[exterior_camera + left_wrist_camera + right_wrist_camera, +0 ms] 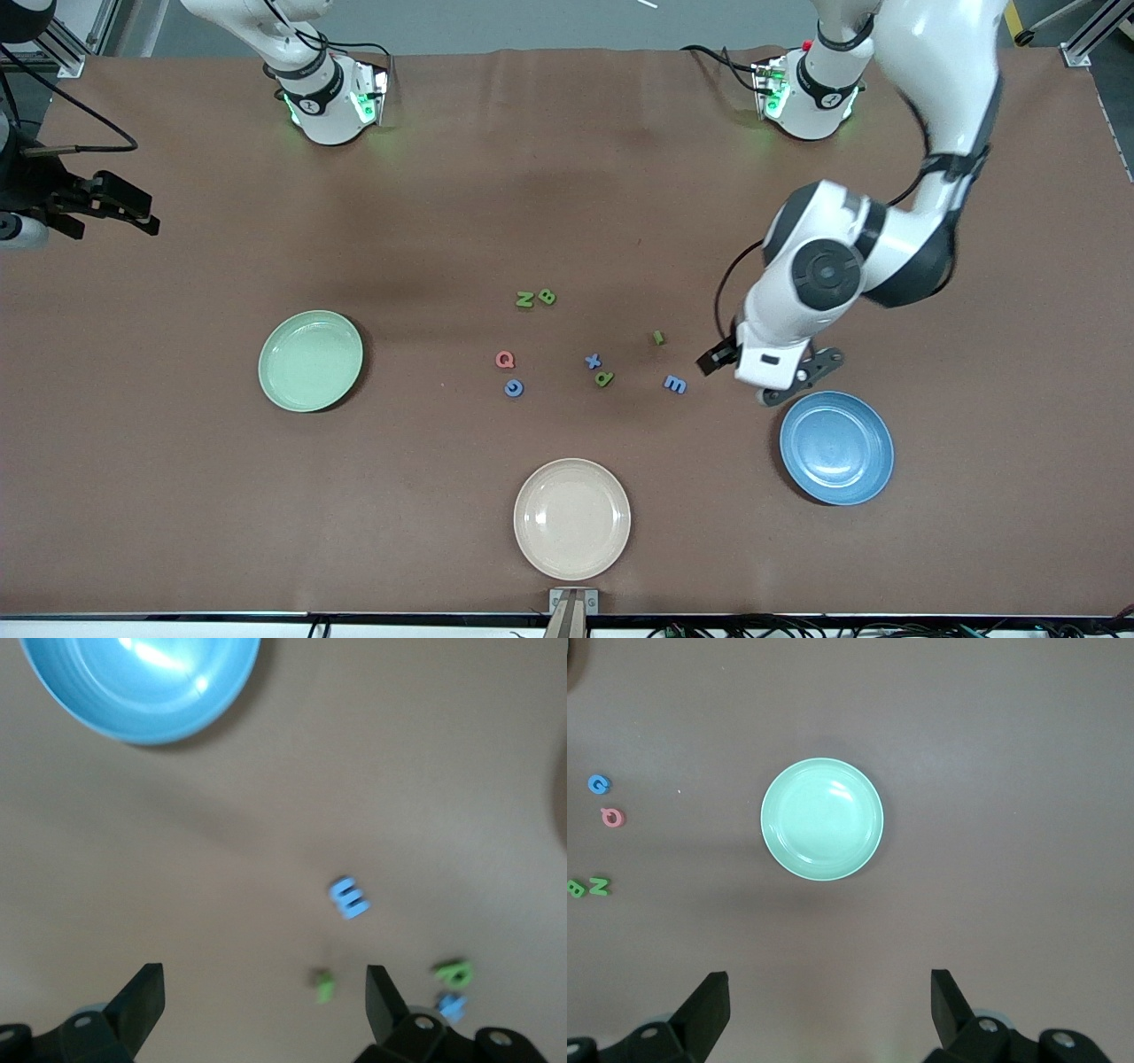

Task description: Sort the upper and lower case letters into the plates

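Eight toy letters lie mid-table: green N (524,299) and B (547,297), pink Q (504,359), blue G (513,387), blue x (593,361), green p (604,378), green i (657,337), blue m (674,384). The mint plate (310,360) sits toward the right arm's end and the blue plate (836,447) toward the left arm's end, both bare. My left gripper (726,359) hangs open over the table between the m and the blue plate. Its wrist view shows the m (350,897) and i (323,985) below its empty gripper (264,1001). My right gripper (137,213) waits open and high at its table end, the mint plate (822,819) in its view.
A cream-beige plate (572,518) sits near the table's front edge, nearer the front camera than the letters. Both arm bases stand along the table's back edge. Brown tabletop surrounds the letters and plates.
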